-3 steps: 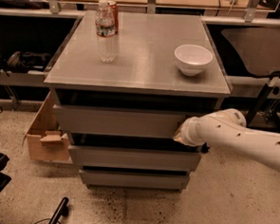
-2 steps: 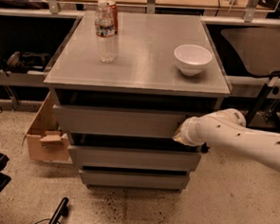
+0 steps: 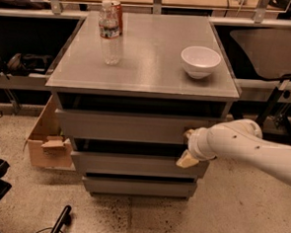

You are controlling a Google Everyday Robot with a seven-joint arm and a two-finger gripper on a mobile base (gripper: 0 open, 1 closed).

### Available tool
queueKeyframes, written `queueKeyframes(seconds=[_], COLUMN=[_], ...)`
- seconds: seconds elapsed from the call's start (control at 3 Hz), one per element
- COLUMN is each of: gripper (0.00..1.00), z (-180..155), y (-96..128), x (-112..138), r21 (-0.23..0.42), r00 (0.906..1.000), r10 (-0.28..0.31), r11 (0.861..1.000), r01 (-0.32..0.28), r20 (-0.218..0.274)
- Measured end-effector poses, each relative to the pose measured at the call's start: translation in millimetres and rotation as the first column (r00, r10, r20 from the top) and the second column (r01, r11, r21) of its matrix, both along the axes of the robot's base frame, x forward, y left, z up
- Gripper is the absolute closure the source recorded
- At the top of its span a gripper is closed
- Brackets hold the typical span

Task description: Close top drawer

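Grey top drawer [image 3: 125, 126] touching spread fingers [image 3: 187, 159]

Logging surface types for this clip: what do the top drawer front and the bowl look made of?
Top drawer: matte grey panel, probably laminate or painted board, no glare. Bowl: glossy white, likely ceramic. The gripper sits at the drawer's right end.

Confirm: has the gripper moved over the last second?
Yes. The gripper has moved slightly from before, still at the right end of the top drawer front, below the right front corner of the cabinet top.
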State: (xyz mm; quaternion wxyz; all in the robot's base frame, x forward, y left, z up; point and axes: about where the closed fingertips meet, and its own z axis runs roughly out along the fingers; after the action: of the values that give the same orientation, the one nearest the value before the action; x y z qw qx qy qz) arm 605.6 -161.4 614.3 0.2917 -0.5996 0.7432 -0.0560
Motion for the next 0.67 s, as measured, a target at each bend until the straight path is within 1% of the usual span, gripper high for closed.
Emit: queueKeyframes(seconds=[0.33,0.67], gripper=[0.52,0.75], z=[34.7,87.0], y=[5.8,-16.1], x=[-77.1,-129.7], r21=[0.019,-0.052], r00=[0.9942,0.9842], r10=[0.076,0.127], r11=[0.997,0.99], r01=[-0.075,-0.134], r20=[-0.076,-0.123])
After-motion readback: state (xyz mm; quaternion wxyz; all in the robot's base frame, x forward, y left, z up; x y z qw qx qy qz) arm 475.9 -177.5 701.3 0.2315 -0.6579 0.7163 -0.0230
